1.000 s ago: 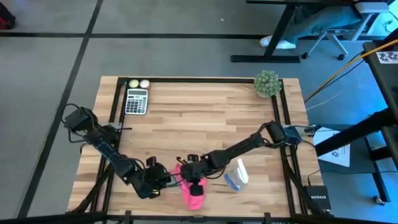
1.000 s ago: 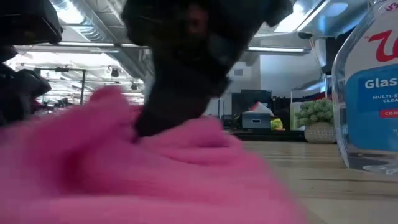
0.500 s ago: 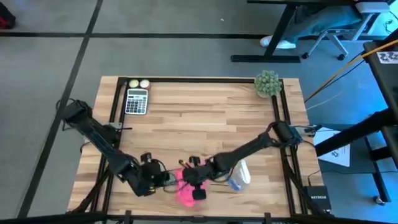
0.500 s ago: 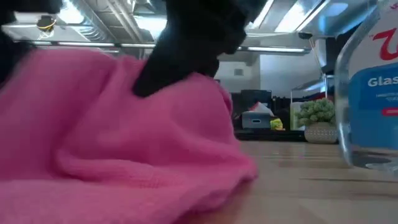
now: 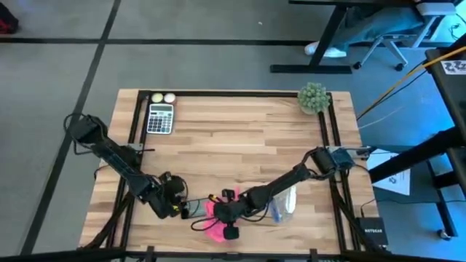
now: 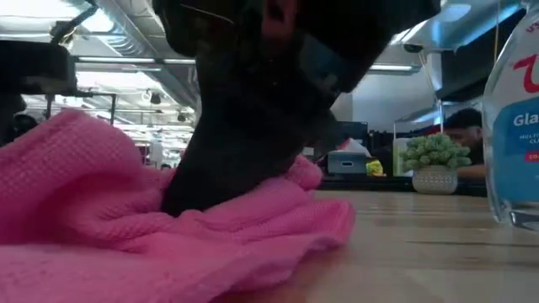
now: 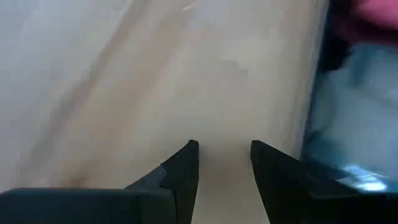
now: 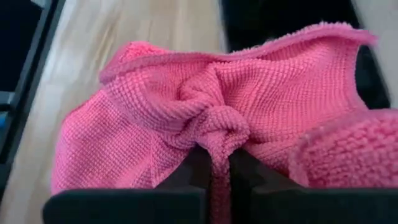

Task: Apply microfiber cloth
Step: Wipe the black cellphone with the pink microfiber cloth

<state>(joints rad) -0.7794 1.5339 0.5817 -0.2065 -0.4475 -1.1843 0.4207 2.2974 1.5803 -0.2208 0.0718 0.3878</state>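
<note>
Having stayed about where it was a second ago. Pink cloth (image 5: 216, 220) lying crumpled near the front edge at the table's middle, partly draped over a dark flat object whose identity cannot be told. Seen from table height, cloth (image 6: 109, 227) spreading across the wood in soft folds, with a dark arm pressing down into it. Pinched at a gathered knot of fabric (image 8: 217, 124) by the right gripper (image 5: 227, 215), fingers (image 8: 186, 171) closing tight on the fold. Right arm reaching in low from the table's right side.

Hovering just beside the cloth on its left, left gripper (image 5: 180, 207), fingers (image 7: 183, 171) standing apart with bare wood showing between them, holding nothing.

Standing just to the right of the cloth, a clear spray bottle (image 5: 282, 205) with a blue label (image 6: 518, 126). Sitting well apart at the back left corner, a calculator (image 5: 160, 118) with two small pale balls (image 5: 162, 97) behind it. Resting at the back right corner, a small potted plant (image 5: 313, 97), also showing in the low view (image 6: 434, 164).
</note>
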